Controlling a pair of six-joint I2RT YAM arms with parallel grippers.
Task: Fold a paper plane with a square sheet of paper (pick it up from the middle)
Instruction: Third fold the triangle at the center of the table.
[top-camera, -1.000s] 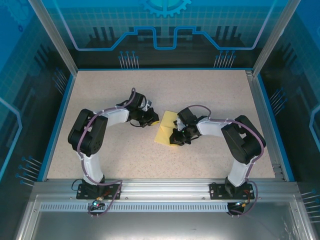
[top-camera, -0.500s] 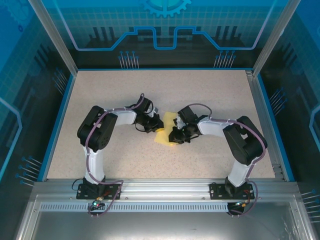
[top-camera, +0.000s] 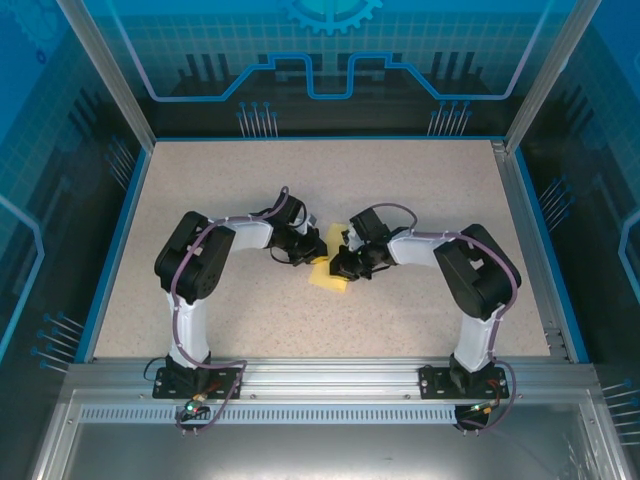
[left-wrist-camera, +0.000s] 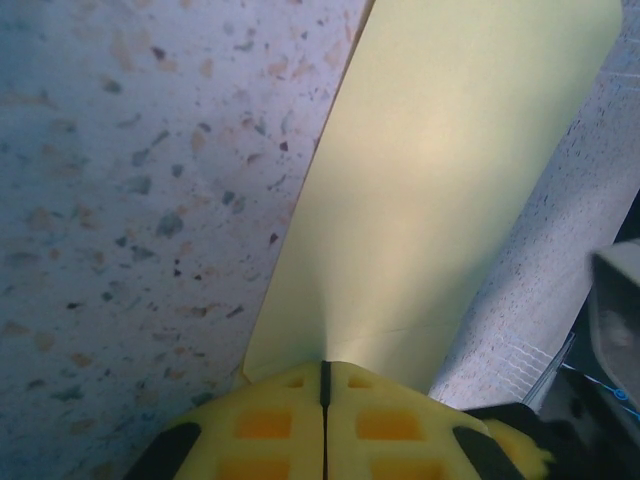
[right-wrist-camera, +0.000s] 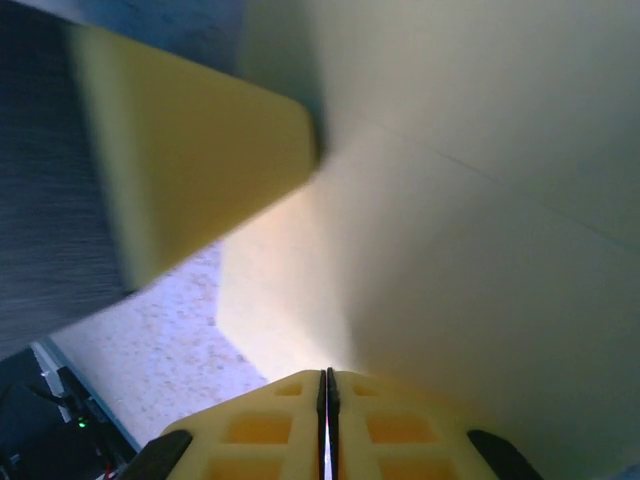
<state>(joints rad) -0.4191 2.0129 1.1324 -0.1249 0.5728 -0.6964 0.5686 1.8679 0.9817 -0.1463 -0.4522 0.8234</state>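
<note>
Right gripper (top-camera: 341, 264) sits further left than a second ago, closer to left gripper (top-camera: 313, 250). One yellow paper sheet (top-camera: 328, 281), creased, at middle of table (top-camera: 200, 190) between two grippers. Left gripper's jaws pressed together, pinching sheet edge.

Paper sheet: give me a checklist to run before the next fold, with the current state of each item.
1. Left claw shut on the paper: ok.
2. Right claw shut on the paper: not ok.
3. Paper near the middle of the table, away from its edges: ok.
4. Paper edges lined up along the crease: cannot tell.
5. Claws clear of each other: cannot tell, they are very close.
6. Dart shape finished: not ok.
</note>
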